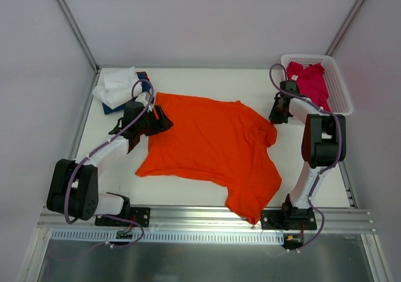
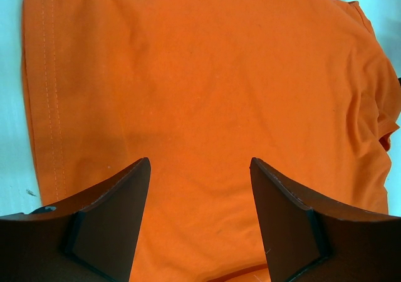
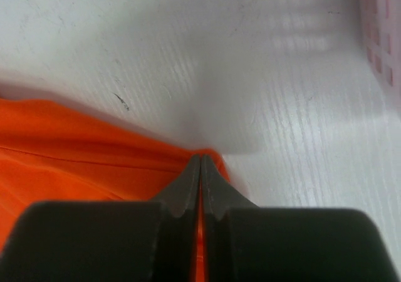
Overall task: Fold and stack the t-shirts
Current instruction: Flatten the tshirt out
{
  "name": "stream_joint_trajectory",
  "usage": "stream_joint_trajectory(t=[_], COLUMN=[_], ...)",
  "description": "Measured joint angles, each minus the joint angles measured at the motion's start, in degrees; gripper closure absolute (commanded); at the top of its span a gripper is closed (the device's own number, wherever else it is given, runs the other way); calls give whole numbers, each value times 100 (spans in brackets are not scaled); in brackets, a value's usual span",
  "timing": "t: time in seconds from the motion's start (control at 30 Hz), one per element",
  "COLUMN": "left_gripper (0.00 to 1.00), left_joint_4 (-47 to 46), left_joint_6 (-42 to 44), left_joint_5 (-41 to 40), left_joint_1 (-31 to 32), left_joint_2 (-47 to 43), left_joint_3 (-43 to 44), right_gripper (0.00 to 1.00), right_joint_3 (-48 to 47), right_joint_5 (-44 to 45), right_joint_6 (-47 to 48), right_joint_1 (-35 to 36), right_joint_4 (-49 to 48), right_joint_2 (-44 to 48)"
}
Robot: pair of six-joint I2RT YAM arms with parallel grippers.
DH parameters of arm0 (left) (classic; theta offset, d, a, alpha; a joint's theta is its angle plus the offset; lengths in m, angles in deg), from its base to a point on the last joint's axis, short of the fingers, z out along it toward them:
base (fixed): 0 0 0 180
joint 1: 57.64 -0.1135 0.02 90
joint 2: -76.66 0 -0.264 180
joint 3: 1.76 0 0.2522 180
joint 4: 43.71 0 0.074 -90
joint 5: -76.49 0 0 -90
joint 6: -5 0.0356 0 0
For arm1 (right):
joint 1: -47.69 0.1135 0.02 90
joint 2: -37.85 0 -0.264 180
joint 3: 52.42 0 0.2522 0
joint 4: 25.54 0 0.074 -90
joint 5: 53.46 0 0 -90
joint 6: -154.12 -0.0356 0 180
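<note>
R gripper (image 3: pixel 200 161) is pinched together right on the corner tip of the orange t-shirt (image 1: pixel 213 144), w/ a sliver of orange btw its fingers (image 3: pixel 182 188). That's a thin bite, so it'll prob slip out on a pull. L gripper (image 2: pixel 200 163) hangs w/ jaws apart, hem off to its left, cloth spread under and ahead of it. A one-sided pull could drag and bunch the shirt. Can't tell how much cloth R really has, but L isn't touching the fabric.
</note>
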Motion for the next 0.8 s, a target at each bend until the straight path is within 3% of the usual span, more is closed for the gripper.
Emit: stream_joint_trajectory(t=[0.8], left_gripper=[34], left_joint_4=[2], left_joint_6=[-4], left_joint_5=[0], left_joint_1=[0], left_joint_2=[-92], left_joint_3=[-2], right_gripper=[100], right_joint_3=[-931], right_joint_5=[435], right_joint_6=[595], right_joint_1=[175], right_joint_4=[-79], right_joint_2=[546])
